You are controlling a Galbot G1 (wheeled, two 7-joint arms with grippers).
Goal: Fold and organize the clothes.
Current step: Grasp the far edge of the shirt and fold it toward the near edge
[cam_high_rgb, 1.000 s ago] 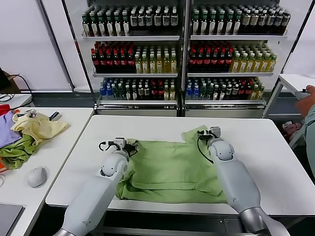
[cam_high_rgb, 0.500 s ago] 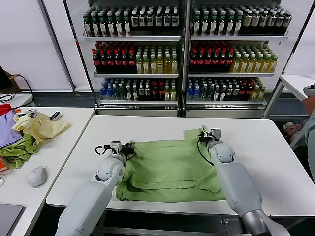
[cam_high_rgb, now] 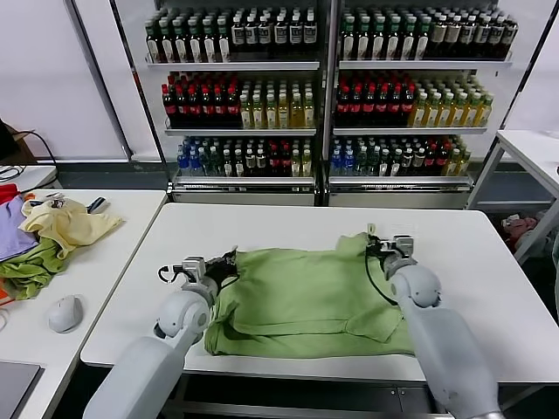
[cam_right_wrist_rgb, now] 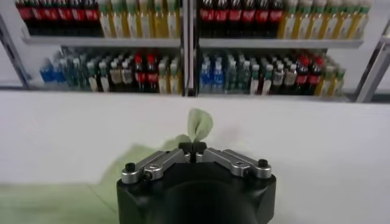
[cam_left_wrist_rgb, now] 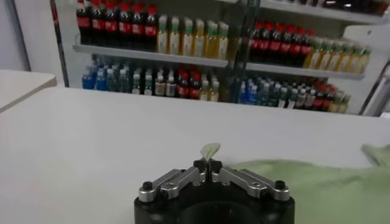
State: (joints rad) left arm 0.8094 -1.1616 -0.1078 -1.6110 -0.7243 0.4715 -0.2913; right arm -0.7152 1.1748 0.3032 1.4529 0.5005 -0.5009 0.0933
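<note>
The light green polo shirt point(cam_high_rgb: 306, 297) lies partly folded on the white table point(cam_high_rgb: 262, 225); no collar, buttons or print show. My left gripper point(cam_high_rgb: 229, 259) is shut on the shirt's far left corner; a tip of green fabric point(cam_left_wrist_rgb: 209, 150) sticks out between its jaws. My right gripper point(cam_high_rgb: 370, 242) is shut on the shirt's far right corner, with a green flap point(cam_right_wrist_rgb: 199, 123) standing up from its jaws. Both hold the far edge low over the table.
A side table on the left carries a pale yellow garment point(cam_high_rgb: 65, 224), darker green cloth point(cam_high_rgb: 31, 266) with purple cloth, and a grey mouse point(cam_high_rgb: 65, 312). Drink shelves point(cam_high_rgb: 323, 96) stand behind the table. Another white table point(cam_high_rgb: 533, 148) is at far right.
Both grippers closed on the shirt's far corners and rose a little. The person at the right edge has left the view.
</note>
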